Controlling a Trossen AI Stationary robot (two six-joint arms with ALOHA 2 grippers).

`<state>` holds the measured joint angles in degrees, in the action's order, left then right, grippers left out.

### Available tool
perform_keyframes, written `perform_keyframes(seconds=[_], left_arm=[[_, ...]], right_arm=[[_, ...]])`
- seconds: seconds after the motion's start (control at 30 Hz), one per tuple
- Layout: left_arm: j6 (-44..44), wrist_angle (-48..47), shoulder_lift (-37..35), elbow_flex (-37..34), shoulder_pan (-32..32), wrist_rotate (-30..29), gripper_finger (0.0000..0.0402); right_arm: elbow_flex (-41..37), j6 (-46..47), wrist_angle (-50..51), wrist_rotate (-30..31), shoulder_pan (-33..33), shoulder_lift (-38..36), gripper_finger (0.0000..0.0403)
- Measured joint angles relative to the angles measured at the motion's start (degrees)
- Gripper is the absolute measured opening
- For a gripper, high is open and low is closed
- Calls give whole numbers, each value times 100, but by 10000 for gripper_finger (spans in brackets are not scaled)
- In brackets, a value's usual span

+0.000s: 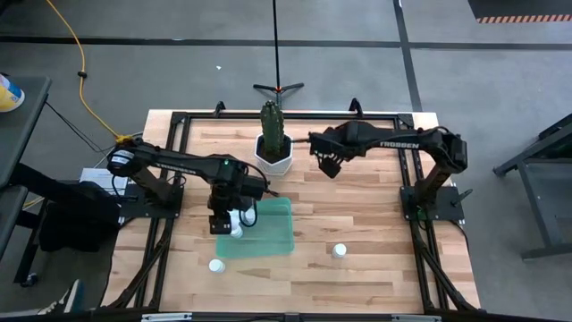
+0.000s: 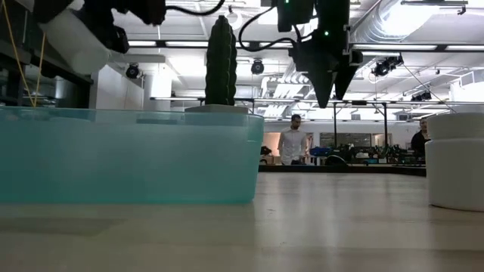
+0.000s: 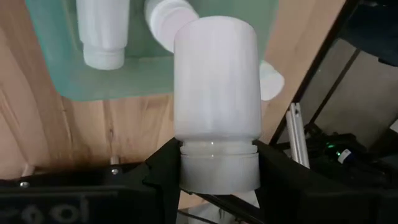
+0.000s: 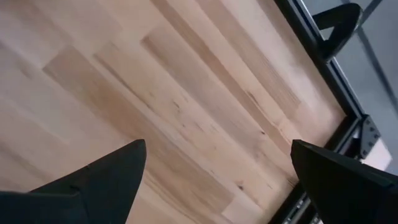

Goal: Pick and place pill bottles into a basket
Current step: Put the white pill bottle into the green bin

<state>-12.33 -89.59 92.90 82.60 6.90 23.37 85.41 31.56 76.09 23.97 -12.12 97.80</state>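
Observation:
A white pill bottle (image 3: pixel 214 81) hangs in my left gripper (image 3: pixel 217 177), which is shut on it above the left part of the teal basket (image 1: pixel 273 228). Two more pill bottles (image 3: pixel 102 31) (image 3: pixel 171 18) lie on their sides on the basket's floor. Two others stand on the table in front of the basket, one at the left (image 1: pixel 215 266) and one at the right (image 1: pixel 339 251). My right gripper (image 1: pixel 329 165) hangs open over bare wood, to the right of the cactus pot, with nothing between its fingers (image 4: pixel 112 177). My left gripper pinches the bottle's cap end (image 3: pixel 193 168) between its two fingers (image 3: pixel 163 171), one on either side. The fingers come from above, slanting steeply down. The bottle's body points on past the fingertips toward the basket, lifted clear of everything.
A white hexagonal pot with a cactus (image 1: pixel 273 148) stands behind the basket at the table's far middle. A black metal frame (image 1: pixel 407 152) runs along the table's sides. Bare wood lies between the basket and the right-hand bottle. People stand in the room beyond the table (image 2: pixel 293 140).

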Motion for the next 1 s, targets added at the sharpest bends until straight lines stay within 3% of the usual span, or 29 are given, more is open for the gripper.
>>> perform_keyframes(seconds=[0.63,1.0], left_arm=[[1,862,20,-388,-11,133,193],[284,1165,981,-271,-11,414,192]], right_arm=[[0,-315,-888,-278,-373,0,390],[0,-356,-905,-267,-454,0,389]])
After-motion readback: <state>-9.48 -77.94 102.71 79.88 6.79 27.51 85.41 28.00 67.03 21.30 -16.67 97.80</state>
